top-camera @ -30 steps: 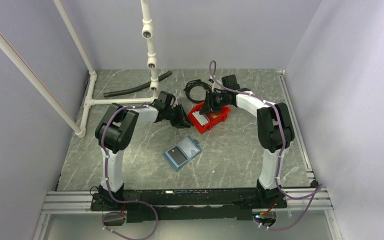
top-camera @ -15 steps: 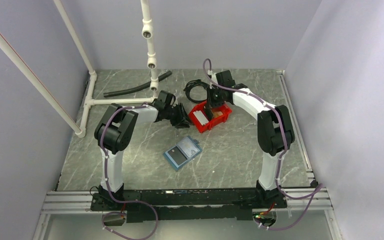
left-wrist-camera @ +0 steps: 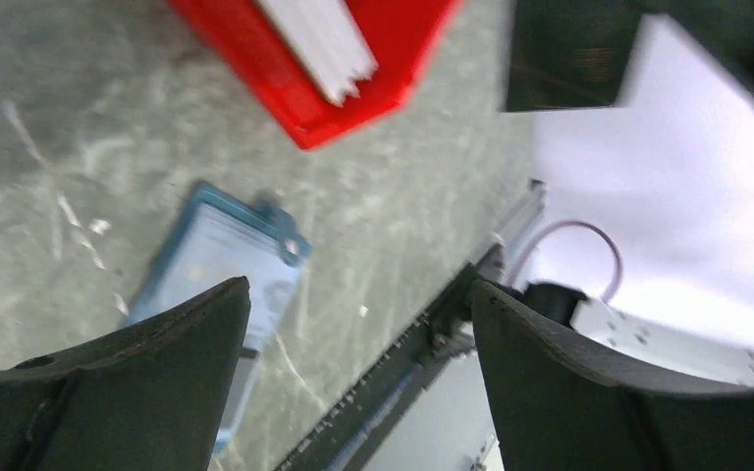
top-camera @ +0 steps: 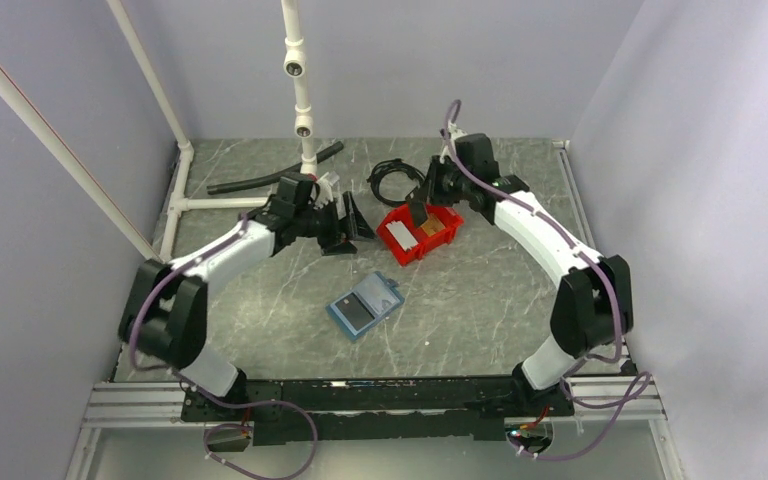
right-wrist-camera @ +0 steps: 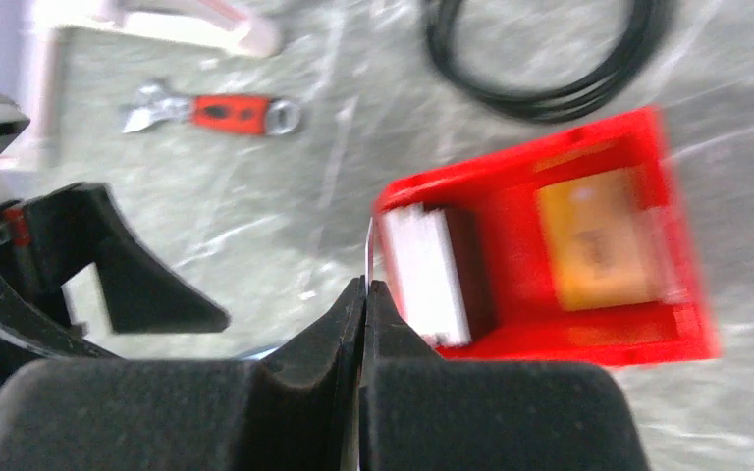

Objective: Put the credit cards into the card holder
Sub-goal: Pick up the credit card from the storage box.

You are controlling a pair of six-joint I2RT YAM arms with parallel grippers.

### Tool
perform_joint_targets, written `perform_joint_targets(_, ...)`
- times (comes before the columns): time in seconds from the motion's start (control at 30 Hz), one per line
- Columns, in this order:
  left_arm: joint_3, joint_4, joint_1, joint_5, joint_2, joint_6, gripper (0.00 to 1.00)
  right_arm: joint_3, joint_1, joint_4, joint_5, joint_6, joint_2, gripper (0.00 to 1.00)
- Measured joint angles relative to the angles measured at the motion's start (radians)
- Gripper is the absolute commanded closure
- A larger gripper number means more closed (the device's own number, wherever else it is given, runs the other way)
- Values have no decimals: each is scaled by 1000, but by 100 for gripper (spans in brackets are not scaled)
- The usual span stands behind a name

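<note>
The blue card holder (top-camera: 365, 305) lies flat on the table, in front of both grippers, and shows blurred in the left wrist view (left-wrist-camera: 216, 265). White credit cards (right-wrist-camera: 422, 275) and a tan one (right-wrist-camera: 594, 240) lie in a red bin (top-camera: 442, 237). My right gripper (right-wrist-camera: 365, 285) hangs over the bin's left end (top-camera: 418, 213). It is shut on a thin white card seen edge-on, a sliver rising from its tips. Left of the bin, my left gripper (top-camera: 345, 222) stands wide open with nothing in it (left-wrist-camera: 360, 285).
Behind the bin lies a black cable coil (top-camera: 392, 180). A red-handled tool (right-wrist-camera: 221, 113), a black hose (top-camera: 270, 178) and a white pipe frame (top-camera: 240, 203) sit at the back left. Pale lavender walls close in three sides.
My left gripper has opened wide and risen as its arm swung out. My right gripper shut on a card, rose from the bin, and its arm stretched out.
</note>
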Motion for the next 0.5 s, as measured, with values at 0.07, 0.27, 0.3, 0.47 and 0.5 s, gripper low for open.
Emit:
perform_joint_targets(0.07, -36, 22, 14, 70, -84, -14, 10, -76, -16, 54, -128, 89, -43, 100)
perform_joint_targets(0.27, -171, 201, 41, 213, -256, -163, 15, -377, -27, 404, -444, 529, -95, 100)
perform_joint_targets(0.3, -190, 227, 43, 220, -267, -198, 17, -427, -24, 473, -476, 613, -96, 100)
perform_joint_targets(0.47, -273, 299, 44, 217, -280, -353, 26, -539, 0, 711, -554, 900, -96, 100)
perform_joint_targets(0.5, -284, 302, 44, 213, -280, -371, 27, -543, 3, 740, -558, 927, -96, 100)
